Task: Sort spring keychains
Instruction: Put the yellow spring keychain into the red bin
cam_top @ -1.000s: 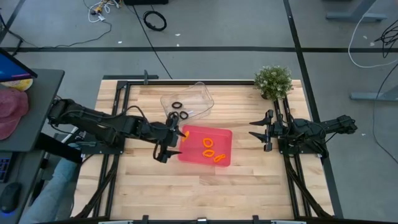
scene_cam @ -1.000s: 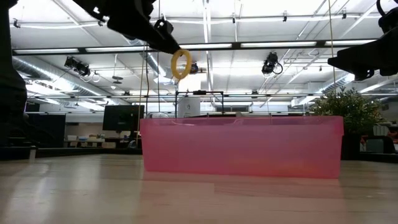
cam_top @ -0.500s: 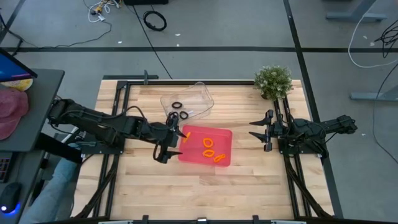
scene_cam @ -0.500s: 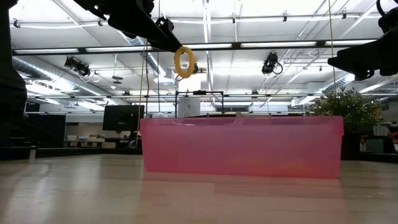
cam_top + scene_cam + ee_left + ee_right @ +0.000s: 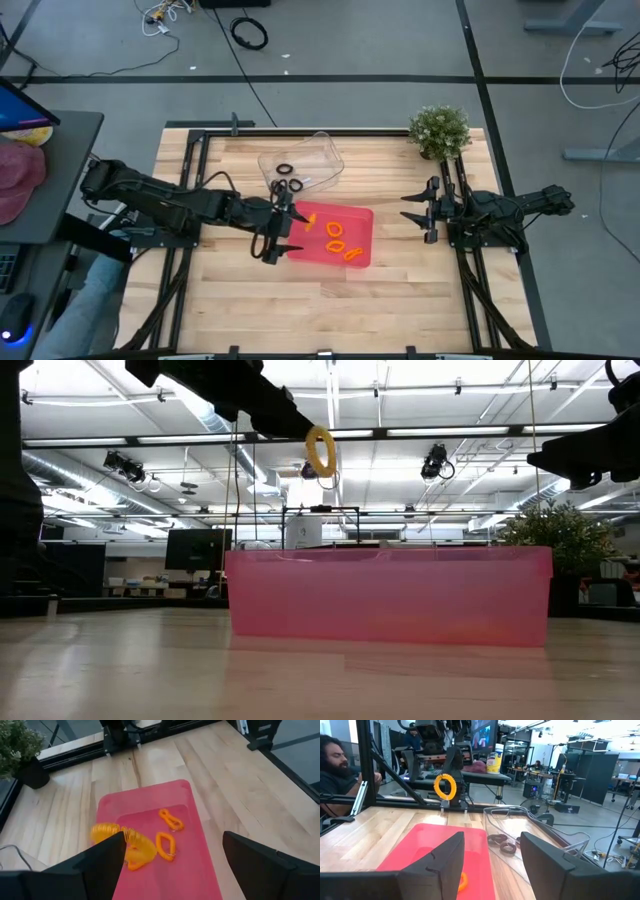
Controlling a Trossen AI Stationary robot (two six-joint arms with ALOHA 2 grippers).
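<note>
- One orange spring keychain (image 5: pixel 320 451) hangs from the left pincer (image 5: pixel 283 226), snagged on a single fingertip (image 5: pixel 107 857) while the jaws stand wide open; it sits high above the red tray's (image 5: pixel 365 228) left end.
- Hooked rather than clamped, the coil could likely slip off early or cling when it should fall, and a bounce off the rim might send it onto the desk (image 5: pixel 400 290).
- Three orange keychains (image 5: pixel 340 240) lie inside the red tray.
- Black keychains (image 5: pixel 287 179) rest in the clear tray (image 5: pixel 325 150) just behind it, one near its edge.
- Right pincer (image 5: pixel 418 215) waits apart at the desk's right side, jaws partly open, holding nothing.
</note>
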